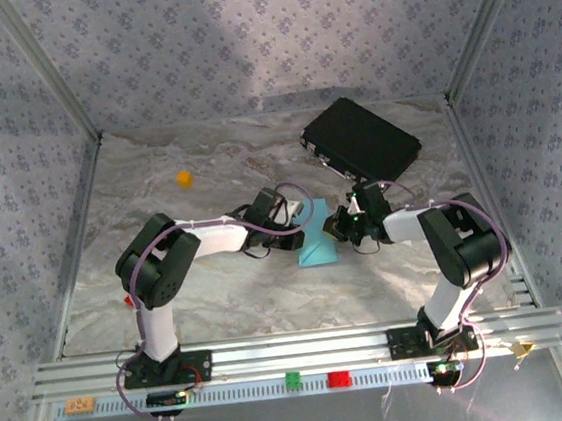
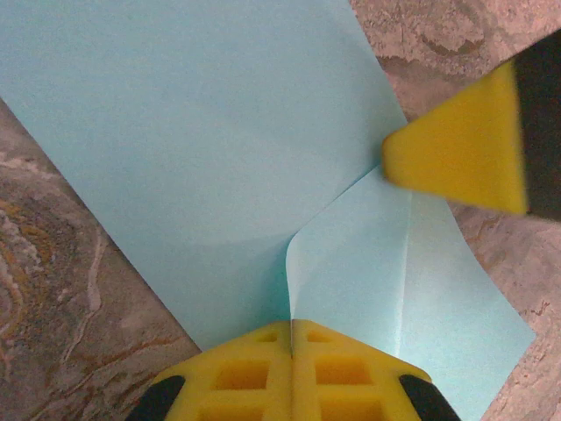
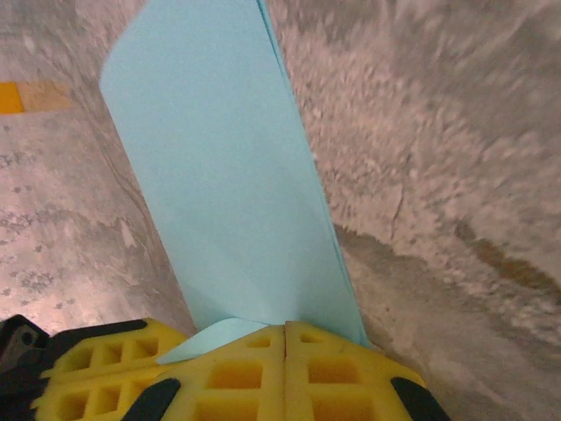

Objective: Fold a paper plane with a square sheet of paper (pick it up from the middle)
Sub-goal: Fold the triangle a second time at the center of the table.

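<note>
Two grippers meet at mid-table. Your left gripper (image 2: 291, 331) has its yellow fingers pressed together on the thin, light-blue, partly folded square sheet of paper (image 2: 202, 132). Your right gripper (image 3: 287, 329) pinches another edge, near the black rectangular case (image 1: 359, 142).

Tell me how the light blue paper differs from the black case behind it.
The blue paper is pale cyan, while the black case is dark. The paper looks smaller than the case. The paper is pinched by the left gripper and right gripper, both shut on it, with folded layers showing. The case lies flat farther back to the right, held by neither. Both have straight edges.
</note>
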You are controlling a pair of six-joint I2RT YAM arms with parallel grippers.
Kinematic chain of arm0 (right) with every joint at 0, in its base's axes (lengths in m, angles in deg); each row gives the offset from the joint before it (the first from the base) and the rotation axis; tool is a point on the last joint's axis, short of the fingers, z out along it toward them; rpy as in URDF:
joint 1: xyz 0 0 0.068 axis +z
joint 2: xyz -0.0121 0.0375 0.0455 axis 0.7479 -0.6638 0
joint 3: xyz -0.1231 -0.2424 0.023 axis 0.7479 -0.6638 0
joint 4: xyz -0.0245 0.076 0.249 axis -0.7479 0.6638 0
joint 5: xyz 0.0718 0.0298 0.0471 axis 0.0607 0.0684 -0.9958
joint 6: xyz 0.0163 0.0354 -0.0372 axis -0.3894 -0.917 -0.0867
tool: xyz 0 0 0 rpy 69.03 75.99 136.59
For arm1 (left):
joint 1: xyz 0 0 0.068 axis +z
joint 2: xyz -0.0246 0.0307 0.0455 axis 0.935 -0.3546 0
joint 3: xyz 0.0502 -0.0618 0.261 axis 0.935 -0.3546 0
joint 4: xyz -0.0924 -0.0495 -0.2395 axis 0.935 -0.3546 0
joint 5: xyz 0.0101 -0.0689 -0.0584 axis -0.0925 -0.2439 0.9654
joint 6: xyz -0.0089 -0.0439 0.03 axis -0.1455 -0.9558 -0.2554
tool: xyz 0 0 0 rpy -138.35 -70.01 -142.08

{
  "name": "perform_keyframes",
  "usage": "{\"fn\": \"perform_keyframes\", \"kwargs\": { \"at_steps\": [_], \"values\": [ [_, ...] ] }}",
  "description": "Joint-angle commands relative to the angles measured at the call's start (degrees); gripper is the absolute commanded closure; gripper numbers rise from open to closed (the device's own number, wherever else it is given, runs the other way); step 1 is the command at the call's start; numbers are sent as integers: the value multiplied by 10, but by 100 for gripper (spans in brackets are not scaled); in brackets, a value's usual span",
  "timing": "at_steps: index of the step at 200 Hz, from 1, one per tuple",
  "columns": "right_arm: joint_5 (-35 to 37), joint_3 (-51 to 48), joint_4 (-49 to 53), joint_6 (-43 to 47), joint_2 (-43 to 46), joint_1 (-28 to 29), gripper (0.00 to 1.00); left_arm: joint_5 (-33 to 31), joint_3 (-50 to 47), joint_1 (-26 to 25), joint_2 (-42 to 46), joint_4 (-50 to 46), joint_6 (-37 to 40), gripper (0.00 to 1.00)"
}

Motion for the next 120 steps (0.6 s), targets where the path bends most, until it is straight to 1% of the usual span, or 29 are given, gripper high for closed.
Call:
{"fn": "perform_keyframes", "kwargs": {
  "at_steps": [1, 39, 59, 78, 97, 120],
  "values": [
    [-14, 7, 3, 15, 23, -12, 96, 8, 4, 4, -17, -34, 13, 100],
    [-20, -4, -22, 1, -12, -15, 96, 8, 4, 4, -17, -34, 12, 100],
    [8, -18, -7, -1, -21, -17, 97, 8, 4, 3, -18, -34, 12, 100],
    [40, -42, -20, -10, -21, -24, 97, 8, 3, 4, -16, -35, 12, 100],
    [27, -51, -48, -17, -17, -34, 97, 9, 4, 3, -17, -35, 13, 100],
    [9, -30, -22, -2, 15, -33, 96, 10, 3, 3, -17, -35, 13, 100]
  ]
}}
